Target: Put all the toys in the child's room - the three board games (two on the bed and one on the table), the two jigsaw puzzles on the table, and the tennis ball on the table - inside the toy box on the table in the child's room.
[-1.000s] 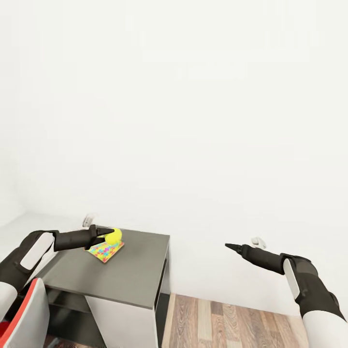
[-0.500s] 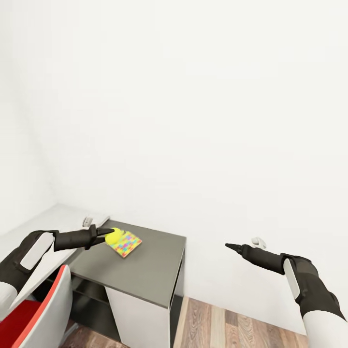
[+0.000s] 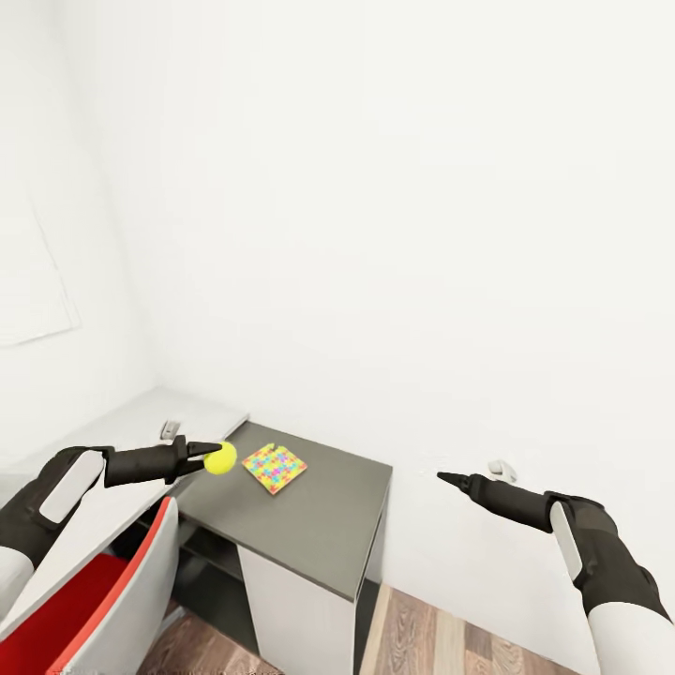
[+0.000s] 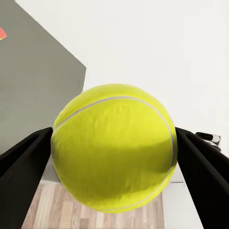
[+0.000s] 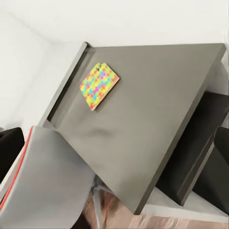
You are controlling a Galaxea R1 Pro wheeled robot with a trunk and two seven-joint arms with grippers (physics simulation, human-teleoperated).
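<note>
At the lower left of the head view, a red chair (image 3: 80,600) sits nearest. Just above it the left hand (image 3: 208,454) is clamped on the tennis ball (image 3: 220,457), held over the dark grey surface (image 3: 309,525). At lower right, the right hand (image 3: 441,477) has its fingers wide open, gripping nothing. Farther back, one jigsaw puzzle (image 3: 274,468) lies flat on the surface near the white wall (image 3: 394,234).

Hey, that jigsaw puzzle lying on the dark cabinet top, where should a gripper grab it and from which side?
The jigsaw puzzle lies flat on the dark cabinet top, too thin to pinch from above. Its corner probably offers the best hold: come in low from the cabinet's front with the free right gripper, slide one finger under that edge and pinch the thickness. The left gripper already holds the tennis ball.
</note>
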